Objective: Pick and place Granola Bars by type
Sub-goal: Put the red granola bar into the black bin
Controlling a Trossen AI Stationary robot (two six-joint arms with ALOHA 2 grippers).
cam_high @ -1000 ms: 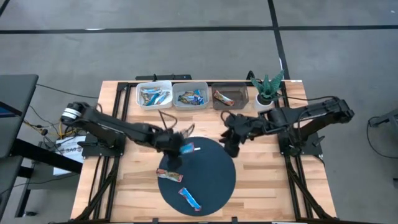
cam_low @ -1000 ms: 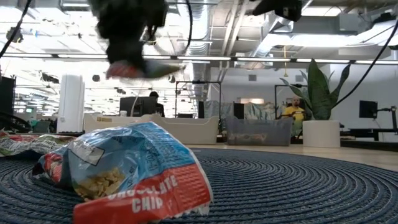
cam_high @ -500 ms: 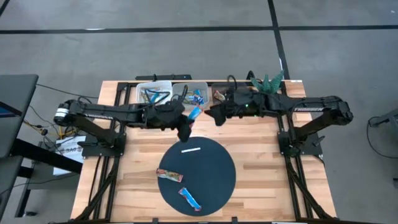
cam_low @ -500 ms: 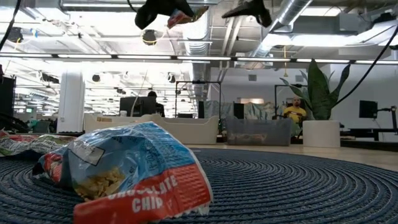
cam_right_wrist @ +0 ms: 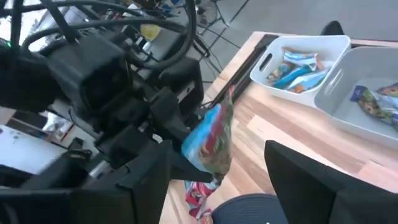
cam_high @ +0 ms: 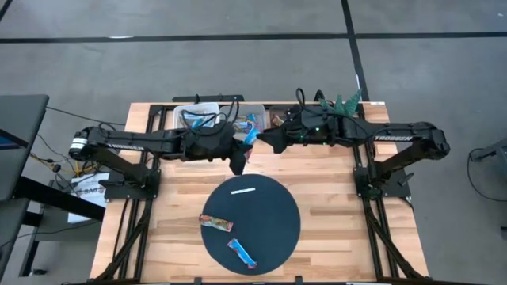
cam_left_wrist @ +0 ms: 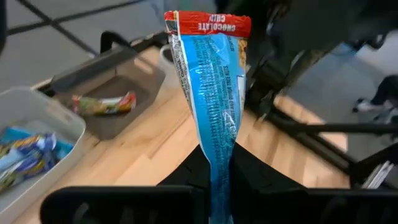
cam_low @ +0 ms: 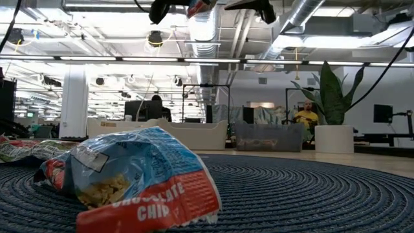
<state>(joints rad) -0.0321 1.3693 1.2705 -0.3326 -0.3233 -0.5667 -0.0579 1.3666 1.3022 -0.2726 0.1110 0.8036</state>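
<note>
Left end effector (cam_high: 240, 150) clamps a shiny blue foil granola bar (cam_left_wrist: 211, 93) near the bins (right one's grip I cannot tell), while two wrapped bars (cam_high: 216, 224) wait on the round dark woven mat (cam_high: 277, 210).

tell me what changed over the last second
The left gripper carried its blue bar up off the round mat toward the bins. The right gripper swung in beside it, open. Two bars and the white strip stayed put.
</note>
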